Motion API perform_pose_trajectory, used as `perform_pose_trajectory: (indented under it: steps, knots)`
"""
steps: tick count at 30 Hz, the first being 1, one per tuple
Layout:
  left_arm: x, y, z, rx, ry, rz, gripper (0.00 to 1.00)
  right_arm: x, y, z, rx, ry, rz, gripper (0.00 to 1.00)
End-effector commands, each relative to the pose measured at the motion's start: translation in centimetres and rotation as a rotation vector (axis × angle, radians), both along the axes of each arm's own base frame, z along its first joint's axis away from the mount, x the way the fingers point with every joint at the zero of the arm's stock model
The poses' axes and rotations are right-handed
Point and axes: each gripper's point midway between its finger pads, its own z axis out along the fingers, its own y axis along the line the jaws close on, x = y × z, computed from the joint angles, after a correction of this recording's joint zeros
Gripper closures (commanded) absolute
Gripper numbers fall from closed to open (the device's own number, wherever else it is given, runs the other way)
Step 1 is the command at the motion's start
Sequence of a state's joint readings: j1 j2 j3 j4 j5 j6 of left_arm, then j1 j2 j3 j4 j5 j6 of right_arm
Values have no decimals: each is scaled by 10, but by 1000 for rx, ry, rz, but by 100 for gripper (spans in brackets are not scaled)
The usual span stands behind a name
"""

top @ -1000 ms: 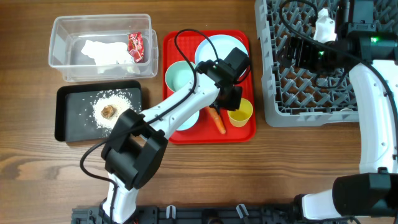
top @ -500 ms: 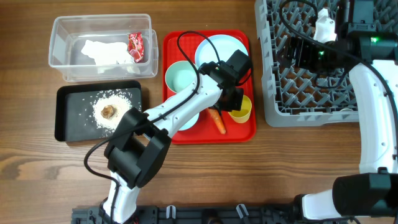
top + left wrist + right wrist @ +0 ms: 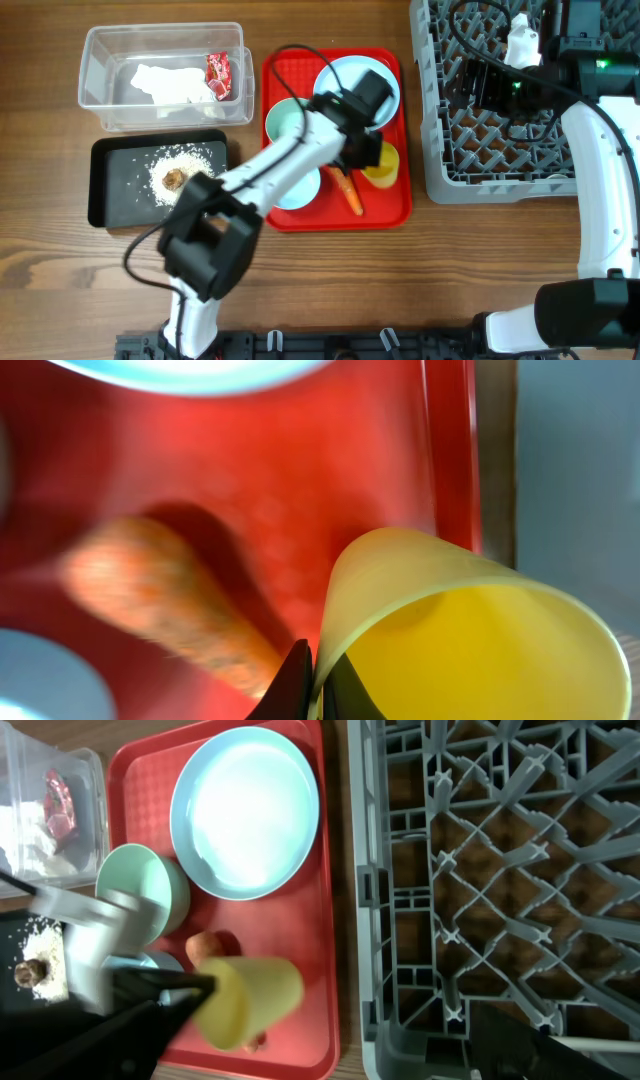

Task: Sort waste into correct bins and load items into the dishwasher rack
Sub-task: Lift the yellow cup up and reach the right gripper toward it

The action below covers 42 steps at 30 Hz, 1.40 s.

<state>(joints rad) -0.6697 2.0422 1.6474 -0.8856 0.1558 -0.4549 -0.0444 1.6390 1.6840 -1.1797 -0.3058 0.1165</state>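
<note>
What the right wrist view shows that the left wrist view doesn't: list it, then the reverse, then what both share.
Right wrist only: the dishwasher rack, pale green bowl, clear tub with the red wrapper. Left wrist only: the left hand seen close up, pinching the rim of the yellow cup. Both: yellow cup, carrot, red tray, blue plate.

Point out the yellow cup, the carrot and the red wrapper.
yellow cup (image 3: 470, 650), left wrist view, on its inner wall.
carrot (image 3: 350, 193), overhead view, on the middle of its length.
red wrapper (image 3: 218, 75), overhead view, on its centre.
</note>
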Motion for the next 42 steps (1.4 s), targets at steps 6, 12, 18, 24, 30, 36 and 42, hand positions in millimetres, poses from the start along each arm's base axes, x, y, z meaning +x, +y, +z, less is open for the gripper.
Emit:
perform_pose_trajectory:
  steps: [6, 12, 18, 24, 30, 36, 42]
  knots:
    - [36, 50, 103, -454, 57, 113, 96, 11, 20, 12, 92, -71, 98, 0]
    - [42, 68, 143, -746, 97, 22, 96, 12, 60, 41, 261, -222, 346, 0]
    - [44, 86, 180, -967, 44, -101, 96, -1, 99, 84, 487, -422, 632, 0]
    - [44, 85, 212, -1118, -27, -229, 96, -16, 118, 102, 634, -513, 787, 0]
    - [42, 77, 219, -1139, -66, -295, 96, -19, 142, 95, 674, -520, 879, 0]
    - [38, 69, 220, -1140, -65, -318, 96, -12, 162, 89, 679, -539, 932, 1]
    - [37, 63, 222, -1142, -79, -346, 96, 0, 180, 78, 701, -529, 952, 3]
